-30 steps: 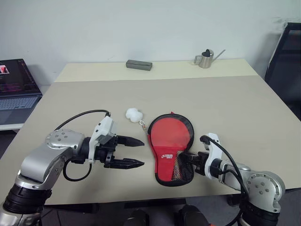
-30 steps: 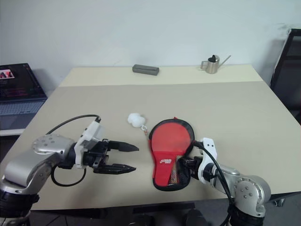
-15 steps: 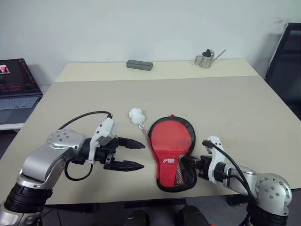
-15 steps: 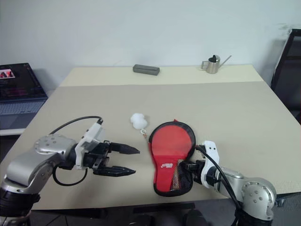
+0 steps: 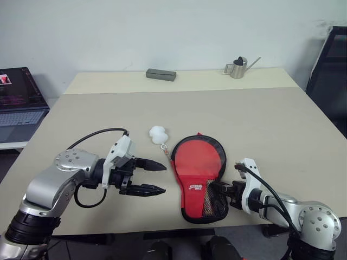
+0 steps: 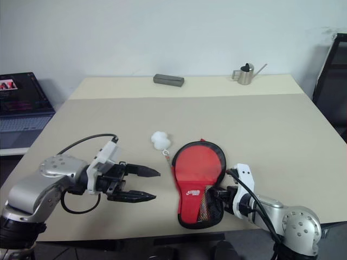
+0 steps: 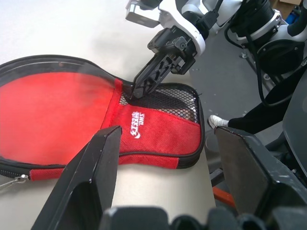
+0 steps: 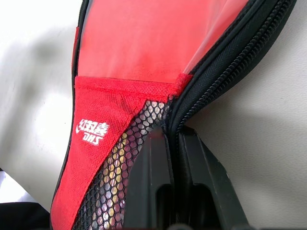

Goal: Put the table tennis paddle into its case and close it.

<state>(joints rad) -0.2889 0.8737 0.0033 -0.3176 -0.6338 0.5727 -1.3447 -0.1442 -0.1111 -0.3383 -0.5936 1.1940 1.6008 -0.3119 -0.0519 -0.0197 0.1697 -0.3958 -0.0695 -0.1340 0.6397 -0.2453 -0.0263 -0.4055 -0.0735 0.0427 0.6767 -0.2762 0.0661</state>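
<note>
Case (image 5: 198,174) dragged nearer — white ball (image 5: 158,134) alongside

An office or lab room: a plain beige tabletop (image 5: 260,119) against a bare white wall (image 5: 179,27), with an open laptop (image 5: 19,100) at far left.

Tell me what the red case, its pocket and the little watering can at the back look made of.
Case: woven red fabric, matte, with a black zip edge; the weave shows in the right wrist view.
Mesh pocket: black open netting, likely synthetic; holes are visible.
Watering can: probably metal, with a dull silver sheen; too small to be sure.
</note>
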